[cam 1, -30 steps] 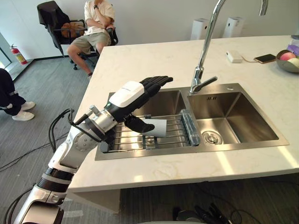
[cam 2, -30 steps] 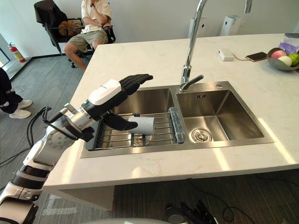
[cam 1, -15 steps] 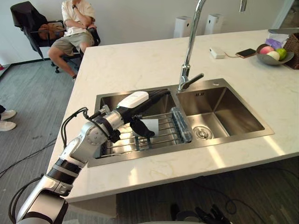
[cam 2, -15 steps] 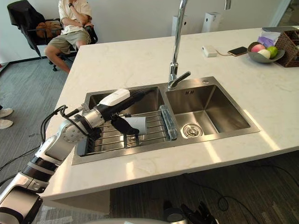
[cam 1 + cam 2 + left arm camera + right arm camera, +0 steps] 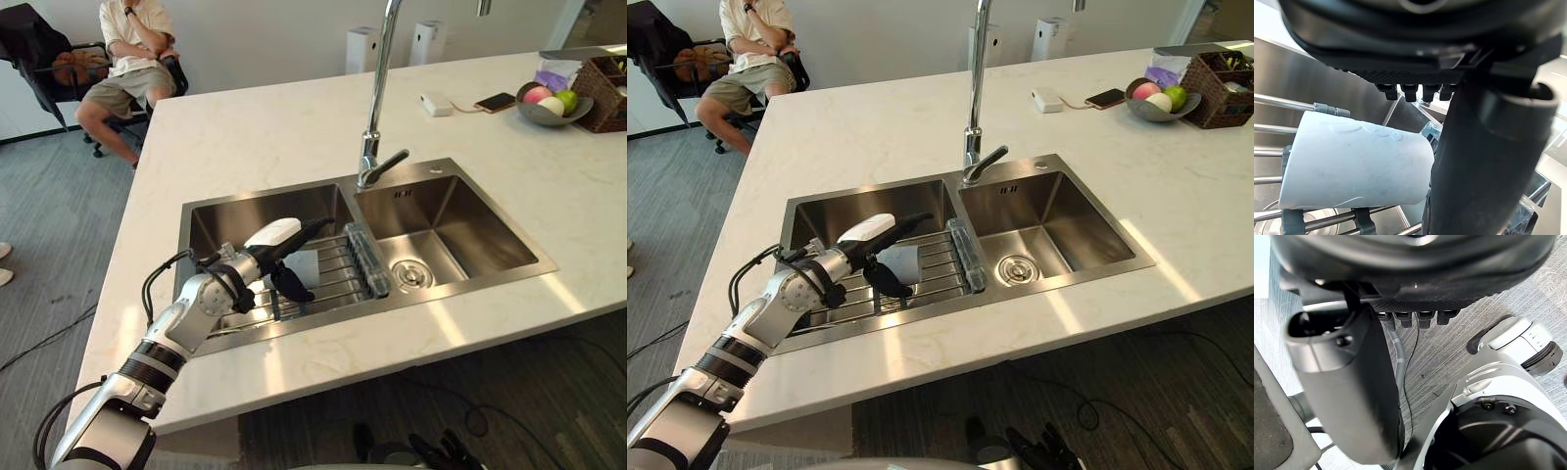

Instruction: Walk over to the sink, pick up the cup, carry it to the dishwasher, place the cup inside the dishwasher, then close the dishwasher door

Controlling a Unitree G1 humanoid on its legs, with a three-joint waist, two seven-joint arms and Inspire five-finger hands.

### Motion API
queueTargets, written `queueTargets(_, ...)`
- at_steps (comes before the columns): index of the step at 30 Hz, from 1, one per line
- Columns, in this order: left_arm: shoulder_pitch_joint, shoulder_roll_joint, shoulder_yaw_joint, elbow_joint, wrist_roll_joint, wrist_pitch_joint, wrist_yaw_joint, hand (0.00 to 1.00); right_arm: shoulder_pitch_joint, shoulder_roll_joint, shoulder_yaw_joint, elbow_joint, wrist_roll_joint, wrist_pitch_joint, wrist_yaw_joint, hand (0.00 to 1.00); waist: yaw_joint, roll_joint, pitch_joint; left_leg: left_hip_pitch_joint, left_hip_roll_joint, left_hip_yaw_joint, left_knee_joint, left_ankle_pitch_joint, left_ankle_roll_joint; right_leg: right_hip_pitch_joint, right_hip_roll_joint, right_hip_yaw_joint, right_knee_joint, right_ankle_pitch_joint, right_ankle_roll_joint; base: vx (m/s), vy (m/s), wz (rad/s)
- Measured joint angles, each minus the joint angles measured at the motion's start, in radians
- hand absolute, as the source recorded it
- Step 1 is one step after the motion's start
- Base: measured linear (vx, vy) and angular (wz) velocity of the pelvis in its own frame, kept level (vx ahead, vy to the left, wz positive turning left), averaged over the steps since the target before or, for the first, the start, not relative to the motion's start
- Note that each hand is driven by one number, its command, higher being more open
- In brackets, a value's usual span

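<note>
The left robot hand has dropped over the cup on the sink rack, fingers straight, not yet grasping; closing comes next

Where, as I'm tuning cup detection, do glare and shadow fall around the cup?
Left eye view: bright glare patches lie on the countertop in front of the sink. Left wrist view: the cup is evenly lit, with the left hand dark beside it.
</note>
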Motion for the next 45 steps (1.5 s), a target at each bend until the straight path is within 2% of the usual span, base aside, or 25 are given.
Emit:
queueTargets(7,0.037,-0.030,-0.004,0.001,0.010,0.004,0.037,1.00,-0.001,-0.009,0.008,-0.008,-0.019,-0.001,-0.029,1.00,-0.005,0.008,0.005,0.000,0.003,0.000,0.000,0.000,-0.001,0.000,0.002,0.000,-0.004,0.000,0.000,-0.01,-0.008,0.00)
queueTargets(20,0.074,-0.099,-0.022,0.069,0.127,0.012,0.217,1.00,-0.004,-0.019,0.048,-0.016,-0.047,-0.008,-0.073,1.00,-0.009,0.010,0.007,-0.003,0.005,-0.002,0.000,-0.001,-0.001,0.000,0.004,-0.003,-0.006,0.000,0.000,0.00,-0.003,0.00)
queueTargets(28,0.068,-0.118,-0.021,0.104,0.179,0.056,0.272,1.00,-0.004,-0.027,0.078,-0.019,-0.056,-0.008,-0.087,1.00,-0.014,0.010,0.007,-0.002,0.007,-0.002,0.000,-0.001,-0.001,0.000,0.006,-0.003,-0.006,0.000,0.000,0.00,0.000,0.00)
queueTargets(31,0.053,-0.118,-0.018,0.119,0.224,0.092,0.278,1.00,-0.004,-0.027,0.081,-0.019,-0.059,-0.008,-0.091,1.00,-0.014,0.010,0.007,-0.001,0.007,-0.002,0.001,-0.001,-0.001,0.000,0.006,-0.003,-0.006,0.000,0.000,0.00,0.000,0.00)
queueTargets(35,0.045,-0.123,-0.017,0.130,0.237,0.098,0.274,1.00,-0.004,-0.031,0.088,-0.022,-0.068,-0.007,-0.094,1.00,-0.014,0.010,0.007,-0.001,0.007,-0.002,0.001,-0.001,-0.001,0.002,0.006,-0.003,-0.007,0.000,0.000,0.00,0.000,0.00)
queueTargets(36,0.042,-0.123,-0.014,0.134,0.238,0.100,0.270,0.00,-0.004,-0.032,0.089,-0.024,-0.072,-0.007,-0.095,1.00,-0.014,0.010,0.006,-0.001,0.007,-0.002,0.001,-0.001,-0.001,0.002,0.006,-0.003,-0.007,0.000,0.000,0.00,0.000,0.00)
queueTargets(41,0.021,-0.130,0.002,0.145,0.286,0.112,0.216,0.00,-0.003,-0.040,0.103,-0.039,-0.080,0.002,-0.096,1.00,-0.014,0.010,0.007,-0.002,0.008,-0.002,0.003,-0.001,-0.002,0.002,0.006,-0.003,-0.007,-0.001,0.000,0.00,0.000,0.00)
queueTargets(45,-0.041,-0.132,0.031,0.187,0.324,0.128,0.213,0.00,-0.004,-0.045,0.117,-0.045,-0.080,0.006,-0.096,1.00,-0.021,0.010,0.007,-0.003,0.012,-0.001,0.004,-0.004,-0.007,0.001,0.010,-0.002,-0.007,-0.005,0.001,0.00,0.000,0.00)
